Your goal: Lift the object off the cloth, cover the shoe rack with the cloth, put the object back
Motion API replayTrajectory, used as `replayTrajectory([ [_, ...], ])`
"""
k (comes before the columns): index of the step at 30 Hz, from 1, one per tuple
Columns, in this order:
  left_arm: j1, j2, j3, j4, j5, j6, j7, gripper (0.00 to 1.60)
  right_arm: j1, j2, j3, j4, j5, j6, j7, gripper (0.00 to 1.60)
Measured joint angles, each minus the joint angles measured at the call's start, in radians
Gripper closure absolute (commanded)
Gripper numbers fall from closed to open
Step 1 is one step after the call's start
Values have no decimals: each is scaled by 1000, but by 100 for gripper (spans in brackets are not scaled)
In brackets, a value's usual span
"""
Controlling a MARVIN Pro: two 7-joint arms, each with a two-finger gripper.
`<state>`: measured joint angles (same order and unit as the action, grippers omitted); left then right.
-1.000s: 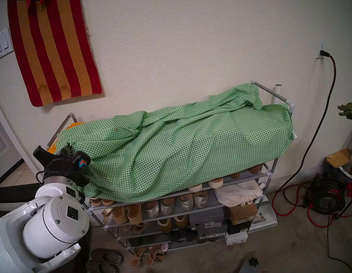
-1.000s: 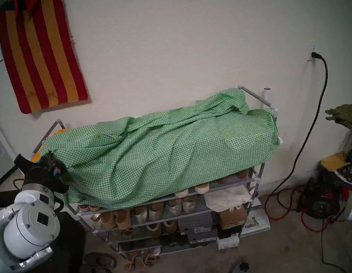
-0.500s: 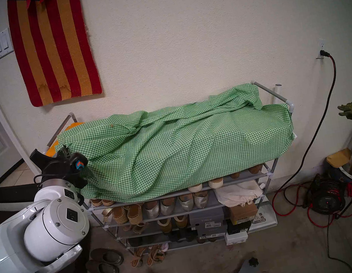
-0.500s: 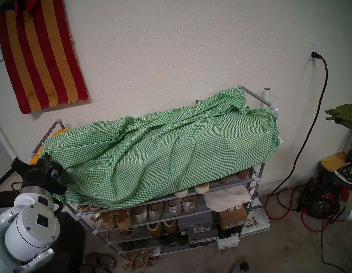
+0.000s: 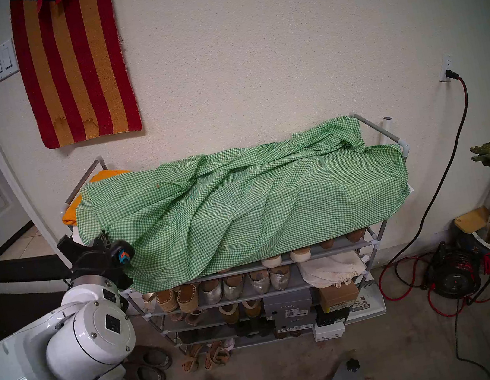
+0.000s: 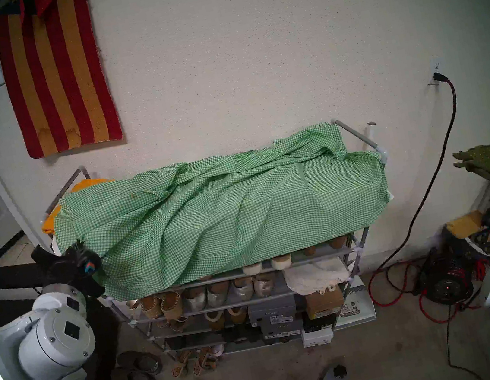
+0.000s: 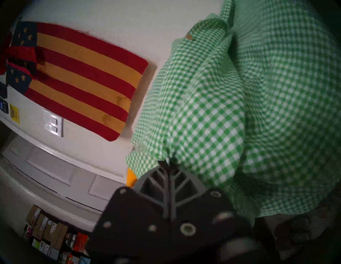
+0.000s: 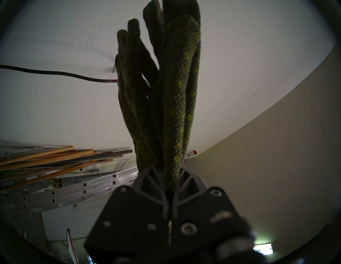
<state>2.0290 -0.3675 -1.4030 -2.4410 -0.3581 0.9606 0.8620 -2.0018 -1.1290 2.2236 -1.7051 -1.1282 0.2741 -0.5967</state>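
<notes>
Gripping: left gripper (image 7: 168, 163) clenched on the near left corner of the thin green-and-white gingham cloth (image 5: 240, 205), low at the rack's front left
Cloth: draped over the top of the wide grey metal-tube shoe rack (image 5: 373, 242) – rumpled, front edge hanging to about the first shelf of shoes, lower shelves uncovered
Left end: folded orange cloth (image 5: 73, 213) pokes out from under the gingham beside the left side rail
Gloves: pair of olive-green knit gloves with yellow dots (image 8: 166, 92) pinched in the right gripper (image 8: 169, 181), held up in the air, well apart from the rack on its right
Wall: red-and-gold striped rug (image 5: 75, 64) hanging above the rack's left end
</notes>
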Motion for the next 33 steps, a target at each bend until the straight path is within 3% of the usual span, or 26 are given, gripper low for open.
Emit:
replayTrajectory([
  [25,147,-16,90,-1,102,0,6,160,0,0,1,0,0,0,0,160],
  [33,227,-14,178,-1,136,0,5,160,0,0,1,0,0,0,0,160],
])
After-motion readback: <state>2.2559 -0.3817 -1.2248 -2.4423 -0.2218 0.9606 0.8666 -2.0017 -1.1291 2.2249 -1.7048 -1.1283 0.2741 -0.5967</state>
